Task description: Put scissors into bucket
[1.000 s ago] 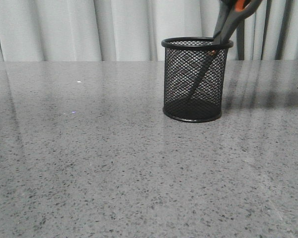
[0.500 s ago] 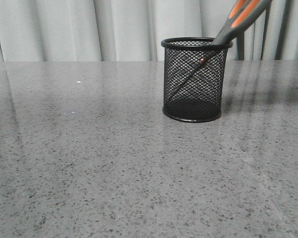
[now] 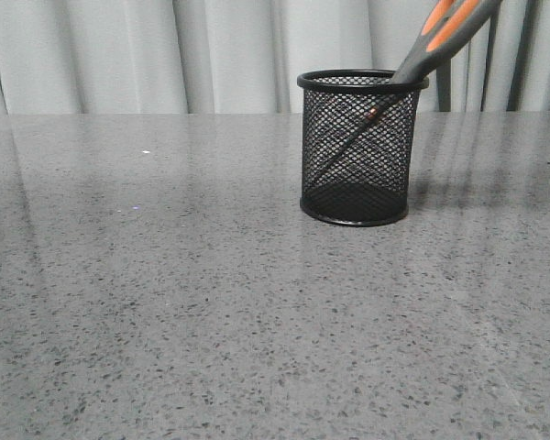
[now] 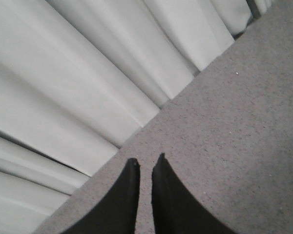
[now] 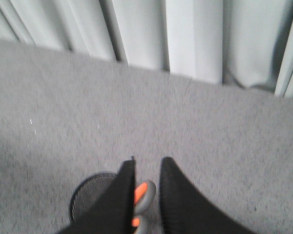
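The black wire-mesh bucket [image 3: 355,151] stands on the grey table right of centre. The scissors [image 3: 437,41] are in it, blades down inside the mesh. Their grey and orange handles lean out over the right rim, up to the top edge of the front view. Neither gripper shows in the front view. In the right wrist view my right gripper [image 5: 148,163] is above the bucket [image 5: 88,197], jaws apart. The scissors handle [image 5: 143,196] lies below, in the gap between them. My left gripper [image 4: 145,162] has its fingers almost together, with nothing between them, over bare table near the curtain.
The speckled grey table [image 3: 165,302] stretches wide to the left and front of the bucket. A pale pleated curtain [image 3: 165,55] hangs along its far edge.
Earlier the scissors stood steeper in the bucket. They have since tipped to the right and lean on the rim. The bucket and scissors have not moved in the last half second.
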Robot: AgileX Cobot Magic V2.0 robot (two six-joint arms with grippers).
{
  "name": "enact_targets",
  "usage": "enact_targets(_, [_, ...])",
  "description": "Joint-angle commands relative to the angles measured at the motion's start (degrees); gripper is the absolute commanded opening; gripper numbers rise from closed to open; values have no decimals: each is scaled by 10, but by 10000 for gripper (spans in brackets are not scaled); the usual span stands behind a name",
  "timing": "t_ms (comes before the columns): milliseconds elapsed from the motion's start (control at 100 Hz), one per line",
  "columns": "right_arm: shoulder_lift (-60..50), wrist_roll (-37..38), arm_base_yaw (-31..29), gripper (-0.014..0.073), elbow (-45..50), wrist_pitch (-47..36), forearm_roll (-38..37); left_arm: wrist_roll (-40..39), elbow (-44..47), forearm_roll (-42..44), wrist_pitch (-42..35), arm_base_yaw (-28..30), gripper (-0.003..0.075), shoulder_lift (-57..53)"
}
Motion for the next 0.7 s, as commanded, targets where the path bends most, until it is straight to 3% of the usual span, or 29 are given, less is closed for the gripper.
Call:
enact_targets(0, [-50, -2, -3, -70, 44, -102, 15, -13, 22, -18, -66, 3, -21, -18])
enact_targets(160, [-145, -2, -3, -66, 192, -233, 15, -63, 144, -25, -201, 3, -21, -72])
enact_targets(400, [-306, -2, -3, -66, 416, -402, 15, -98, 445, -63, -477, 3, -21, -230])
enact_targets(570, [-412, -2, -3, -66, 534, -419, 13, -100, 685, -96, -658, 3, -21, -359])
enact_targets(690, [-489, -2, -3, -66, 606, -418, 12, -100, 809, -120, -722, 3, -21, -437])
